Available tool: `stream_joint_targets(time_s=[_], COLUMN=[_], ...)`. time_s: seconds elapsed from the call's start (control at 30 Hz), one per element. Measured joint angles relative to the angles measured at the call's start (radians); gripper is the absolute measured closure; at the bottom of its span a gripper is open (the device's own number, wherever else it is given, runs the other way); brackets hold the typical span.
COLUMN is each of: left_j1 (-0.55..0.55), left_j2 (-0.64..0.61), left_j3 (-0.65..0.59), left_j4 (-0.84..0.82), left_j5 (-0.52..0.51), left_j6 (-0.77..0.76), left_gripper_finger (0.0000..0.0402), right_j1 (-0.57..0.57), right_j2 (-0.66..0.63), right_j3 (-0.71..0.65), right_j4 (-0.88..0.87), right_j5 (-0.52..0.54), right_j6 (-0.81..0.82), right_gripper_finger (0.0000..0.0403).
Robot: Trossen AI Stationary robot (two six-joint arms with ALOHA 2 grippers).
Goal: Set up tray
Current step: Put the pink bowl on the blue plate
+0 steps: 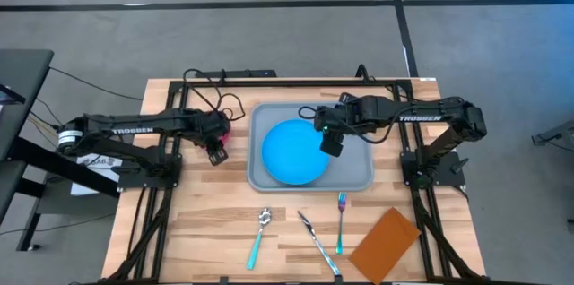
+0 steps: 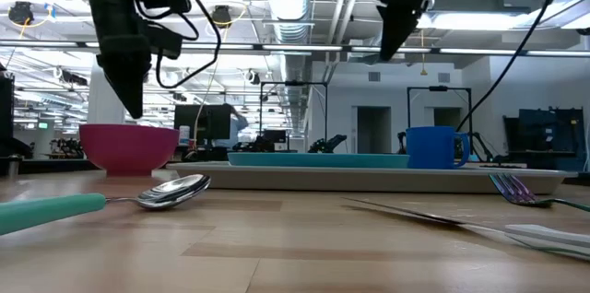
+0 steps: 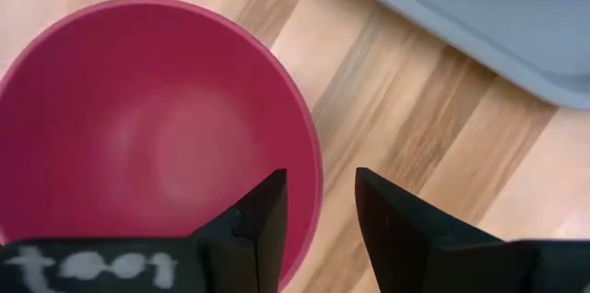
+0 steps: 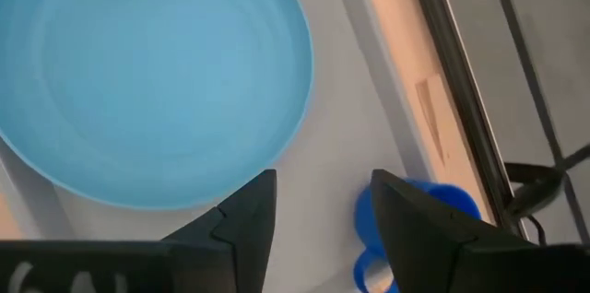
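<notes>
The grey-blue tray (image 1: 355, 174) lies mid-table with a round blue plate (image 1: 291, 155) flat on it. In the right wrist view a blue mug (image 4: 406, 228) stands on the tray (image 4: 364, 99) beside the plate (image 4: 147, 72). A pink bowl (image 3: 147, 136) sits on the wood left of the tray. My left gripper (image 3: 321, 210) hangs open just above the bowl's rim on the tray side, one finger over the inside and one over the outside, touching nothing. My right gripper (image 1: 332, 144) hovers open, high over the plate's right edge.
On the near part of the table lie a teal-handled spoon (image 1: 260, 231), a knife (image 1: 318, 242), a fork (image 1: 341, 222) and an orange-brown napkin (image 1: 386, 245). Black frame rails run along the table's left, right and far sides.
</notes>
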Motion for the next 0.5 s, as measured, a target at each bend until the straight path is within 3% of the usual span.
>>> stream_joint_targets(time_s=[0.13, 0.33, 0.5], left_j1=[0.000, 0.001, 0.001], left_j2=[0.000, 0.030, 0.090], left_j3=[-0.005, -0.005, -0.005], left_j4=[0.008, 0.008, 0.049], left_j5=[-0.005, -0.098, -0.030], left_j6=[0.002, 0.007, 0.012], left_gripper_finger=[0.0284, 0.0284, 0.0284], right_j1=[0.000, 0.000, 0.000], right_j2=[0.000, 0.000, 0.000], right_j3=[0.000, 0.000, 0.000], right_j4=[0.018, 0.021, 0.027], right_j5=[0.000, 0.000, 0.000], right_j6=[0.000, 0.000, 0.000], right_gripper_finger=[0.0232, 0.0232, 0.0232])
